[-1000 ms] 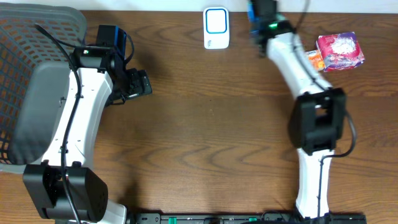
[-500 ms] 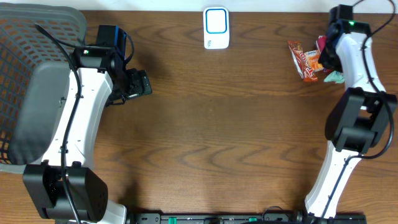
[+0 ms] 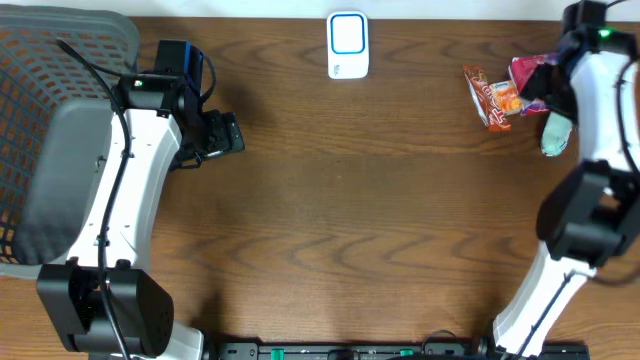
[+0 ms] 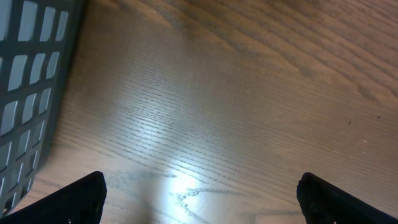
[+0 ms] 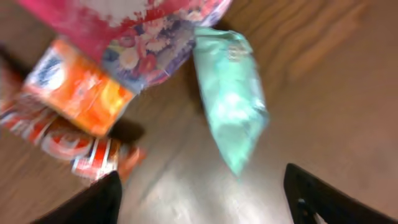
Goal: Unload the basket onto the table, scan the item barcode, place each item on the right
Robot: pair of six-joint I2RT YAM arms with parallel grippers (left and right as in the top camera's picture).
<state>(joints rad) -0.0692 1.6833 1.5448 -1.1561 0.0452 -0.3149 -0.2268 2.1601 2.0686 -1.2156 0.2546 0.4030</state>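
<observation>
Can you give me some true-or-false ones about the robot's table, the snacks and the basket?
1. The white scanner lies on the table. True.
2. The left gripper holds a snack. False: it is open and empty, over bare wood.
3. A mint-green packet lies beside the pink package. True.
4. The grey basket is by the right arm. False: it is by the left arm.
5. The right gripper is shut on the orange packet. False: it is open, holding nothing.
</observation>
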